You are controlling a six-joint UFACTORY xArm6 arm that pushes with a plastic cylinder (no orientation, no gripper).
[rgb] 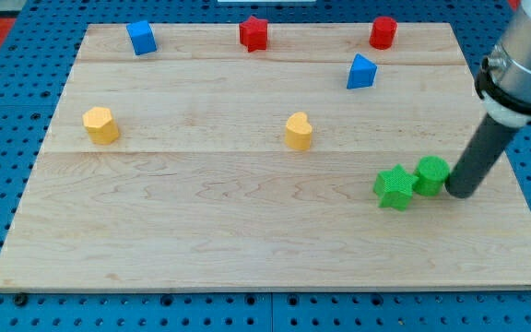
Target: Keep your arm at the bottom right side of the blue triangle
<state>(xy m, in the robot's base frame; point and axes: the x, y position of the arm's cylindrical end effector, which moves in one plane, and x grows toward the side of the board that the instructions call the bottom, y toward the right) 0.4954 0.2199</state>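
Observation:
The blue triangle sits on the wooden board at the view's upper right. My tip is at the view's right, well below and to the right of the blue triangle. It stands just right of a green round block, about touching it. A green star block lies against the green round block's left side.
A blue cube, a red star and a red cylinder line the board's top edge. A yellow block is at the left and a yellow heart near the middle. The board's right edge is close to my tip.

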